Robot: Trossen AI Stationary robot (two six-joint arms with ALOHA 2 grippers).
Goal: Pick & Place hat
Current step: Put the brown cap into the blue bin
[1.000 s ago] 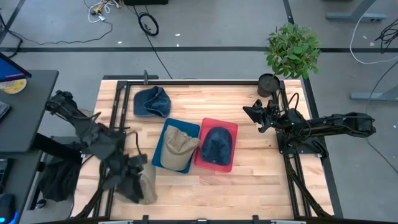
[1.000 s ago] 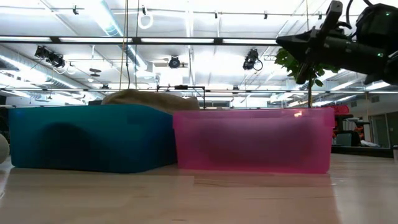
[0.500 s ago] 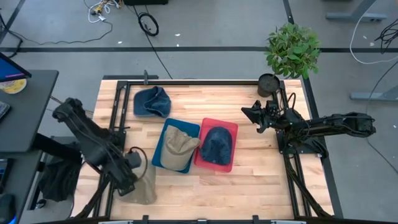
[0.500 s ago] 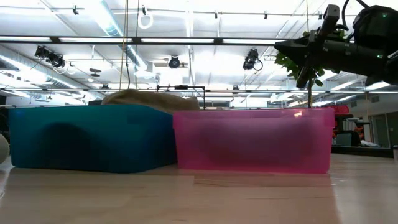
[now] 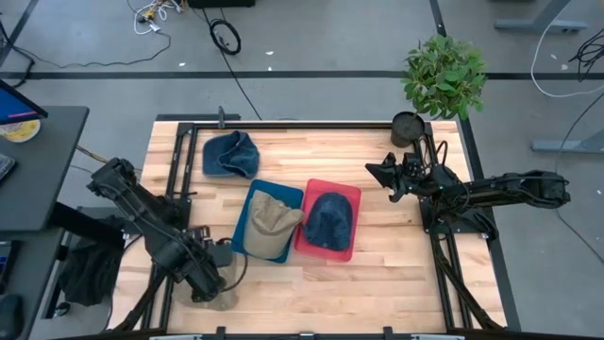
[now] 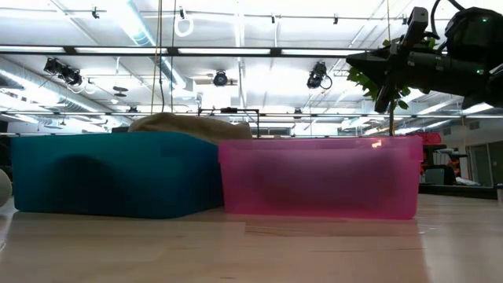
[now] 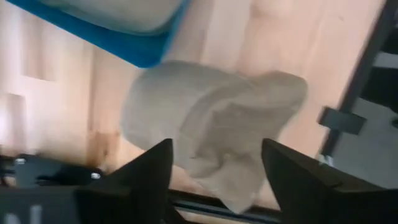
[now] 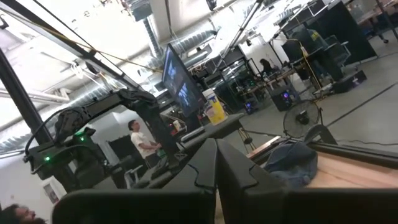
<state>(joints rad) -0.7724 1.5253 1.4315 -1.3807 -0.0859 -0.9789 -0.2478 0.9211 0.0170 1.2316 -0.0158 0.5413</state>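
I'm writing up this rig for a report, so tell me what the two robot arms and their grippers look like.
Both arms are dark, near-black jointed links with black cables looping alongside. The left gripper ends in two broad, flat, matte black fingers. The right gripper is a slim black assembly with two narrow dark fingers; small green lights show on the left arm in the right wrist view.

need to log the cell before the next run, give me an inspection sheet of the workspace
surface: light wooden table in a black frame.
job's things: tan fabric hat lies loose at the table's near left corner; second tan hat in the blue plastic bin; dark blue hat in the red plastic bin; second blue denim hat loose at the far left.
clutter: nothing seen.
grippers: left claw open over the loose tan hat; right claw shut, raised at the right.
cables: black cable coil on the floor.
surroundings: potted green plant; a person in the room.
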